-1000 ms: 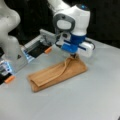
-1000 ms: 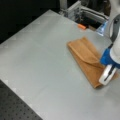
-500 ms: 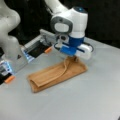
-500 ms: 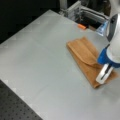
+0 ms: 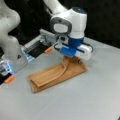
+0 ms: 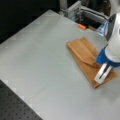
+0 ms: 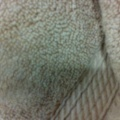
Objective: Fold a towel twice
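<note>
Terry loops fill wrist view, towel [image 7: 57,50] right under me. Claw [image 5: 72,58] low on its far end; grip state, cannot tell. Towel [image 6: 87,58] on table [image 6: 45,57], long strip, one fold in. Best stay low, keep edges aligned.

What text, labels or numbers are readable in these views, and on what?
None readable.
Towel: no label shows; the wrist view shows only terry weave and a woven band.
Gripper, low over the folded towel's end: no markings legible.
Blue-lit equipment at a front view's left: any marks too blurred to read.
</note>
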